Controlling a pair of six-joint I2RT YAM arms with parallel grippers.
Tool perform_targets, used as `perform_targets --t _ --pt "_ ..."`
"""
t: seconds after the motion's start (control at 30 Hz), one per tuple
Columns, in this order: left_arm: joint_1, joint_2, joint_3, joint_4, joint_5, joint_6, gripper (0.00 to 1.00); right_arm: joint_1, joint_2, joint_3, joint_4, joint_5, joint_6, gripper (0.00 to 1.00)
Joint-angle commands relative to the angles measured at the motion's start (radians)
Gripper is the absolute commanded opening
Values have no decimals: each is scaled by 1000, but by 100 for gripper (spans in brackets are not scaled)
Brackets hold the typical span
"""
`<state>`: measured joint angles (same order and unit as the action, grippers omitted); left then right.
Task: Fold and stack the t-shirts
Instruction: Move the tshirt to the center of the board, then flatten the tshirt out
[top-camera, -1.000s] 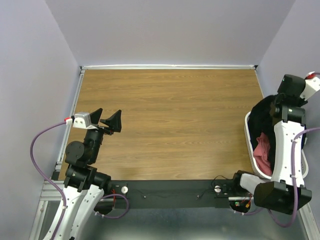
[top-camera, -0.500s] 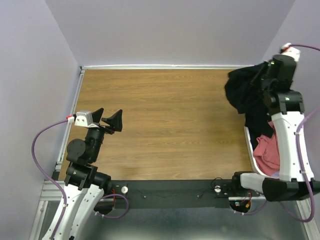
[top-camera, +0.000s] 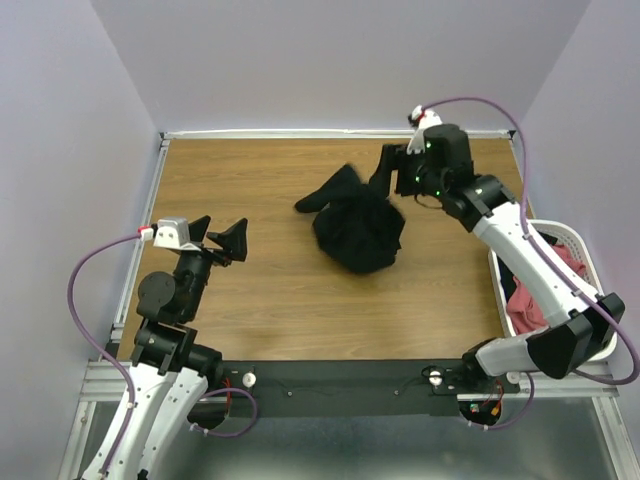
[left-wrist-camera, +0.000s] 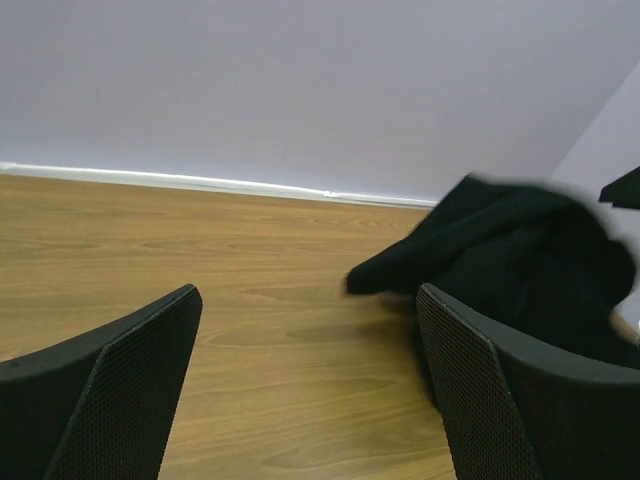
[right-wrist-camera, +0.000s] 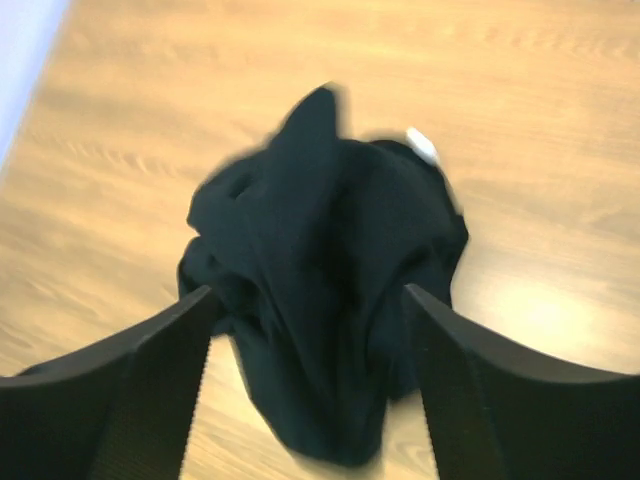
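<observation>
While a black t-shirt (top-camera: 358, 230) falls crumpled towards the wooden table (top-camera: 250, 180), right of centre, the right gripper (top-camera: 393, 170) hovers just beyond it, fingers (right-wrist-camera: 150, 390) spread, holding nothing. Left gripper (top-camera: 219, 230): near the left edge, fingers apart, empty. Salmon-red t-shirts (top-camera: 522, 300) lie in the white basket (top-camera: 498, 275) at the right edge

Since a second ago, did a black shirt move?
Yes. One black shirt went left, out of the white basket at the right edge of the table, and is falling, bunched, above its middle.

At least two black t-shirts (top-camera: 355, 228), one basket (top-camera: 566, 230); salmon-red shirts (top-camera: 524, 302) uncountable.
</observation>
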<state>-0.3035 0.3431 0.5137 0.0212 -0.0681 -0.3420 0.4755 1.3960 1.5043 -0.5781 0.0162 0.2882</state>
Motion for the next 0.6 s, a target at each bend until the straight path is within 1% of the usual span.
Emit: perform_targets --t 0.0,0.07,0.2,0.27,0.3,0.37,0.4,0.5,0.53,0.57 --pt "-3 23 -9 13 22 -9 96 23 -8 -127 41 34 -32 85" --pt "-3 45 -11 8 30 -15 96 23 -32 -197 41 117 -53 86" --pt "-3 103 -4 -4 56 -22 96 22 -60 -310 41 168 -84 86" --pt "-3 155 -1 -6 62 -28 96 20 -66 -357 44 166 -89 84" --pt "-3 171 2 -9 95 -34 96 20 -66 -377 47 162 -89 84" --pt "-3 238 6 -18 114 -40 96 18 -66 -433 66 125 -75 83" --pt "-5 264 14 -20 111 -48 96 18 -68 -452 72 78 -69 82" --pt "-3 379 29 -66 76 -78 96 20 -80 -524 121 1 -24 80" --pt "-3 442 40 -78 76 -95 96 21 -83 -541 138 -83 -11 79" --pt "-3 471 45 -78 32 -100 96 20 -84 -579 164 -114 -3 78"
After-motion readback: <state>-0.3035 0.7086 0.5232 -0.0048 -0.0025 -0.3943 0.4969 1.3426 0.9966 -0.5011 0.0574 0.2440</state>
